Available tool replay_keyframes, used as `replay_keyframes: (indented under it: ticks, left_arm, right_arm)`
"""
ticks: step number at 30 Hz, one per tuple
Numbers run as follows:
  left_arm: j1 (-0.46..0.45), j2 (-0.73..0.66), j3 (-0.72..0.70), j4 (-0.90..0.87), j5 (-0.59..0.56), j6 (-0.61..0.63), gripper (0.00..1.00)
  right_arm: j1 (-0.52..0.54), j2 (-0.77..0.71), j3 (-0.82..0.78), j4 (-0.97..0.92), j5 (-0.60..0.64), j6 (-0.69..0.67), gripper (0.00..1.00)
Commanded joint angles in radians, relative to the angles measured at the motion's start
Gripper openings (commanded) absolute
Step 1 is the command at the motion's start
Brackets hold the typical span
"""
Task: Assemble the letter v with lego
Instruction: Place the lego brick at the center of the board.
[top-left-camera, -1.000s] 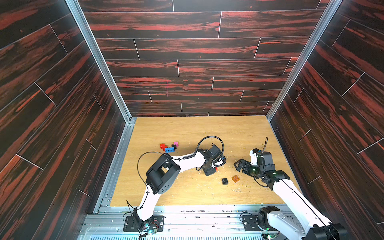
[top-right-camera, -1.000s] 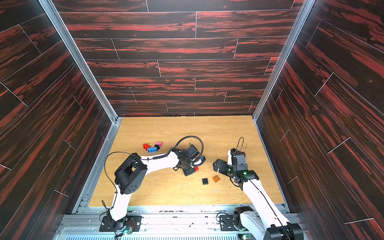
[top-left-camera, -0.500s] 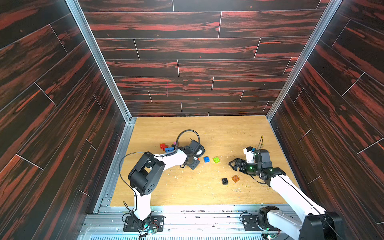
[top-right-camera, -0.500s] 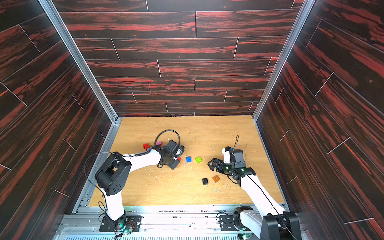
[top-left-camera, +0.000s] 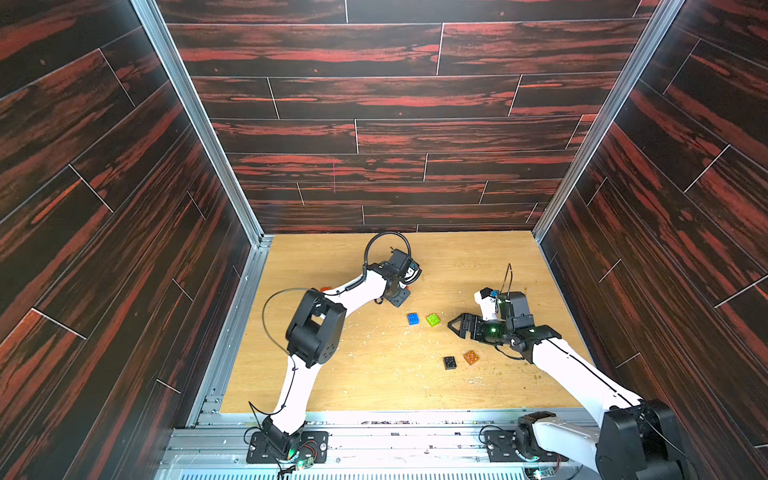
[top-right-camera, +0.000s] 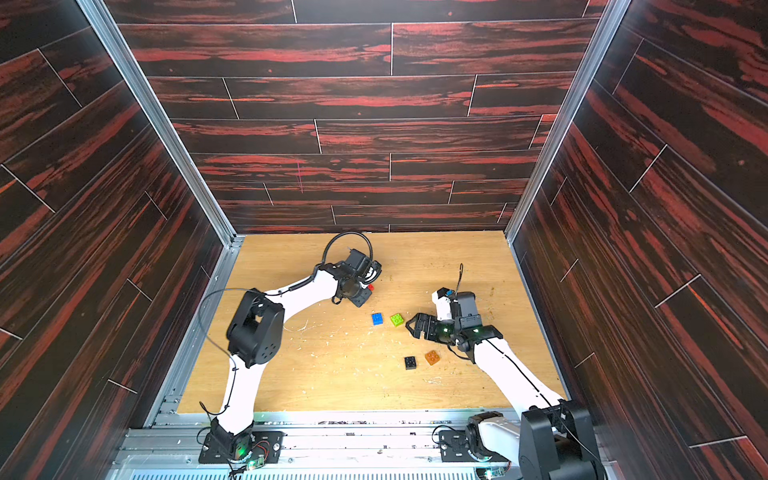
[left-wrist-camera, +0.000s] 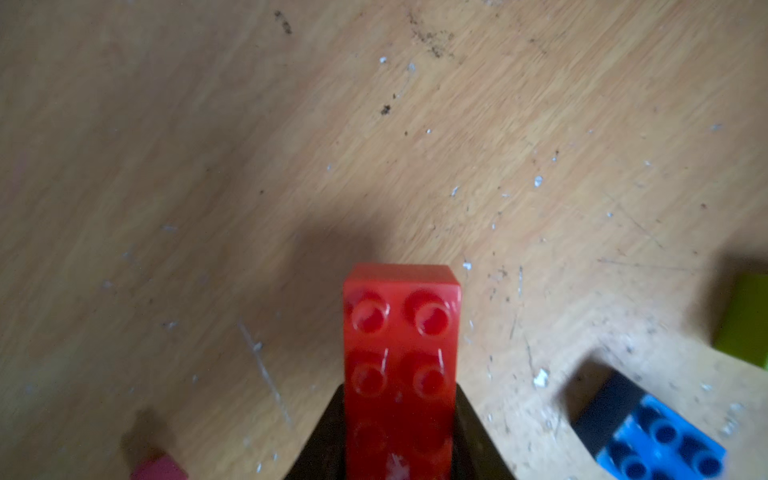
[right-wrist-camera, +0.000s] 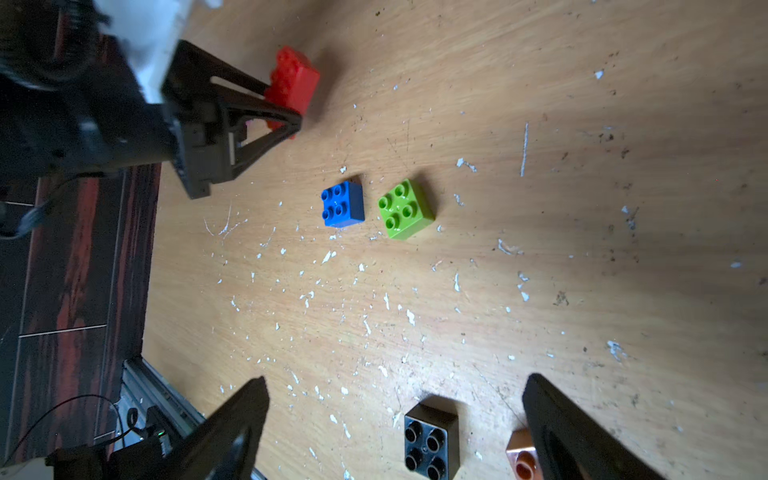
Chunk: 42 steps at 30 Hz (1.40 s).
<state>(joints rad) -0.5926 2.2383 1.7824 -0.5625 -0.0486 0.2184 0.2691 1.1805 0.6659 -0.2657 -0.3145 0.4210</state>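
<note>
My left gripper (left-wrist-camera: 401, 419) is shut on an oblong red lego brick (left-wrist-camera: 401, 353) and holds it just above the board, behind the middle (top-left-camera: 404, 289). A blue square brick (top-left-camera: 413, 318) and a lime green one (top-left-camera: 432, 319) lie side by side in the middle, studs up. Nearer the front lie a black brick (top-left-camera: 449, 362) and an orange brick (top-left-camera: 471, 357). My right gripper (top-left-camera: 458, 326) hovers open just right of the green brick. In the right wrist view its jaws (right-wrist-camera: 397, 378) are wide apart, with the black brick (right-wrist-camera: 430, 440) between them and nothing held.
A pink brick (left-wrist-camera: 158, 469) shows at the edge of the left wrist view. A bit of another red brick (top-left-camera: 325, 289) peeks out behind the left arm. Dark wood-patterned walls (top-left-camera: 124, 249) close in the wooden board (top-left-camera: 374, 374) on three sides. White flecks litter the board.
My left gripper swung left from the middle, then back and to the right, uncovering the blue and green bricks. The right gripper drifted slightly to the left and stayed open.
</note>
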Motion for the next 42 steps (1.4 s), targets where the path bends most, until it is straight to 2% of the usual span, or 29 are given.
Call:
replay_keyframes:
  ticks: [1,10,14,21,25,31,37,42]
  left_arm:
    - [0.008,0.036,0.086,-0.106,0.022,0.068,0.3]
    - [0.009,0.121,0.256,-0.278,0.071,0.227,0.32]
    - [0.009,0.122,0.259,-0.292,0.103,0.262,0.32]
    - [0.008,0.145,0.259,-0.313,0.182,0.285,0.36]
    - [0.005,0.153,0.265,-0.303,0.172,0.285,0.37]
    - [0.006,0.171,0.284,-0.287,0.154,0.255,0.48]
    - [0.004,0.117,0.218,-0.186,0.114,0.183,0.59]
    - [0.005,-0.056,-0.005,0.043,0.088,0.117,0.65]
  right_arm:
    - [0.012,0.017,0.038,-0.014,0.022,-0.02,0.98]
    - [0.053,0.047,0.075,-0.042,0.07,-0.033,0.98]
    - [0.07,0.055,0.093,-0.056,0.086,-0.034,0.98]
    - [0.101,0.069,0.121,-0.075,0.124,-0.022,0.98]
    - [0.118,0.085,0.131,-0.08,0.139,-0.017,0.98]
    - [0.143,0.099,0.14,-0.083,0.17,-0.016,0.98]
    - [0.15,0.092,0.137,-0.086,0.18,-0.014,0.98]
    - [0.149,0.076,0.129,-0.086,0.19,-0.016,0.98]
